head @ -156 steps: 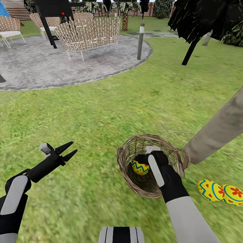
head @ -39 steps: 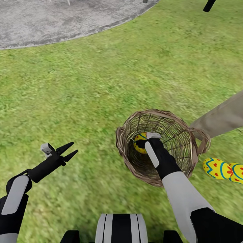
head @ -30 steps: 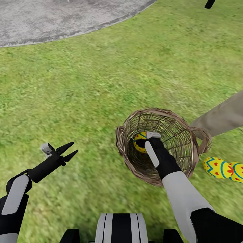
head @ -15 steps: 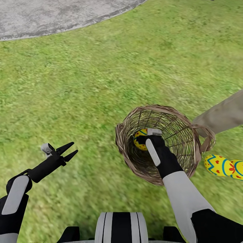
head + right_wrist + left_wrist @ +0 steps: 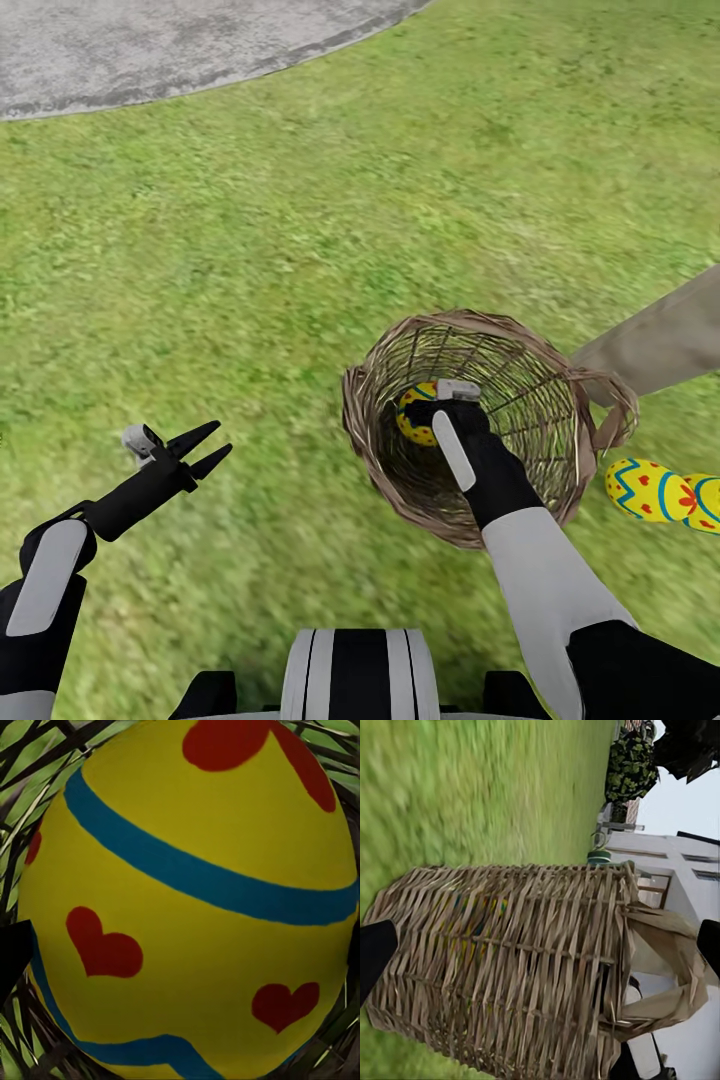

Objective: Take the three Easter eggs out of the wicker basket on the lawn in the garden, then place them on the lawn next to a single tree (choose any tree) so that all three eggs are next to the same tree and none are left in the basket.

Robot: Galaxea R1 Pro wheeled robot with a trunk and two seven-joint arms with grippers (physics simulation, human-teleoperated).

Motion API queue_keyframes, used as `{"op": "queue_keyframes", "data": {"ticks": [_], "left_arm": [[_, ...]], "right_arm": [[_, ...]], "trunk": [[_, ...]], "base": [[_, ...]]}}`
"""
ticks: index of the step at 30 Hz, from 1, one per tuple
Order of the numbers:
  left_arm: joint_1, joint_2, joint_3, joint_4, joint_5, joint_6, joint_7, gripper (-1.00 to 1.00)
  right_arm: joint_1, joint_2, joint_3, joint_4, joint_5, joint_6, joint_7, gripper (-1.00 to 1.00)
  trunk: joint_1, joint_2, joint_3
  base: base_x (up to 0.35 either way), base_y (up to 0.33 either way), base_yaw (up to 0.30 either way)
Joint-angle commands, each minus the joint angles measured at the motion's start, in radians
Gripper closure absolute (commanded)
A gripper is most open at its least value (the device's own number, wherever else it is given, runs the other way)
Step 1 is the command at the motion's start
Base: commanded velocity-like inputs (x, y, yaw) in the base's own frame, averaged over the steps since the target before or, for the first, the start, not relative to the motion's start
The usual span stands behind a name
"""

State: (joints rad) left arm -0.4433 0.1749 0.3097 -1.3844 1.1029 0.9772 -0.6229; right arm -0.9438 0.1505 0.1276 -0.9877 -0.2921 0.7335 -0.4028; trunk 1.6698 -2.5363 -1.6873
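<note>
The wicker basket [image 5: 560, 470] stands on the lawn [image 5: 300, 250], beside the pale trunk of a tree [image 5: 660, 340]. One yellow Easter egg [image 5: 416, 414] with red hearts and blue bands lies inside it. My right gripper [image 5: 428, 412] reaches down into the basket, and its open fingertips [image 5: 13, 956] flank that egg [image 5: 187, 900] close up. Two more eggs [image 5: 645, 490] [image 5: 706, 502] lie on the grass by the trunk. My left gripper [image 5: 212, 446] hovers open over the grass to the left. In the left wrist view the basket's woven side [image 5: 510, 975] is between that gripper's tips.
A grey gravel patio [image 5: 150, 50] curves across the far left. Open grass stretches between it and the basket. A white house [image 5: 675, 870] and a dark bush [image 5: 631, 765] stand beyond the basket in the left wrist view.
The head view has tilted down since the oldest frame. My right gripper has closed in on the egg inside the basket. Over the last half second nothing moved, and the left arm stayed put.
</note>
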Motion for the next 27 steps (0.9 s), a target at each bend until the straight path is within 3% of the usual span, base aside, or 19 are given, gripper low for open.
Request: {"op": "queue_keyframes", "data": {"ticks": [1, 12, 20, 27], "left_arm": [[0.0, 0.0, 0.0, 0.0, 0.0, 0.0, 0.0, -1.0], [0.0, 0.0, 0.0, -0.001, 0.0, 0.0, -0.001, -1.0], [0.0, 0.001, -0.003, 0.0, 0.0, 0.001, 0.006, -1.0], [0.0, 0.005, -0.003, -0.001, 0.0, 0.007, 0.052, -1.0]], "right_arm": [[0.0, 0.0, 0.0, 0.06, -0.004, 0.001, -0.001, 1.0], [0.0, 0.0, -0.002, 0.06, -0.004, 0.004, -0.004, 1.0], [0.0, 0.0, -0.005, 0.045, -0.005, 0.013, -0.007, 1.0], [0.002, -0.002, -0.008, 0.043, -0.008, 0.019, -0.007, 1.0]], "trunk": [[0.0, 0.0, 0.004], [-0.002, 0.001, 0.019], [-0.006, 0.003, 0.05], [-0.009, 0.005, 0.077]], "base": [[0.0, 0.0, 0.0], [0.0, 0.0, 0.0], [0.0, 0.0, 0.0], [-0.115, 0.0, 0.0]]}}
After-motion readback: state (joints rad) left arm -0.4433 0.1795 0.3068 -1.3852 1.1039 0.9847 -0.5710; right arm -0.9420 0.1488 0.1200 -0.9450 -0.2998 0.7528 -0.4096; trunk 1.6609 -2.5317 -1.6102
